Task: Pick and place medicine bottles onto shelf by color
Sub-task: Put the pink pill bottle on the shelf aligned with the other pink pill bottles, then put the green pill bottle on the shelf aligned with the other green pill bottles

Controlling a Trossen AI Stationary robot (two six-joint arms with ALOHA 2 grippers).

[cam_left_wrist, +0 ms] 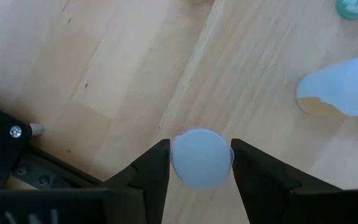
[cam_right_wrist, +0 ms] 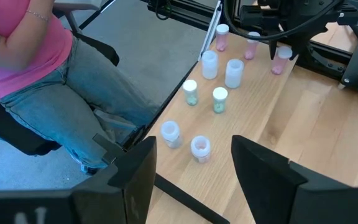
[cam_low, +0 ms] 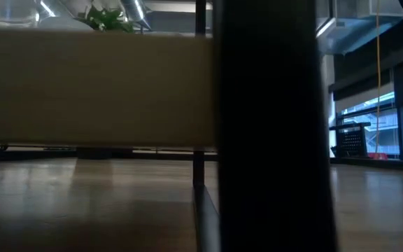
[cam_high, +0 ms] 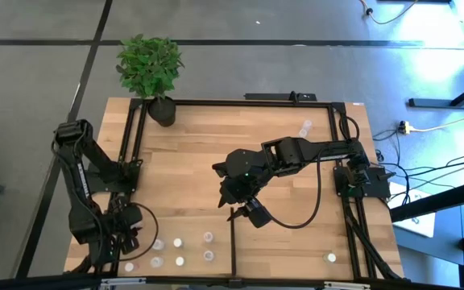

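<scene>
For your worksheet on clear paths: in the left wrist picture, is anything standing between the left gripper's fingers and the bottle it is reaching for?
Nothing visible does. The white-capped medicine bottle already sits between the left gripper's two dark fingers, with only narrow gaps at its sides. Other bottles stand apart on the wooden board.

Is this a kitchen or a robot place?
Probably a robot lab or workshop. Two dark robot arms work at a wooden table with a black metal frame, cables trail over a grey floor, and tiny medicine bottles stand near the table's edge by a seated person.
</scene>
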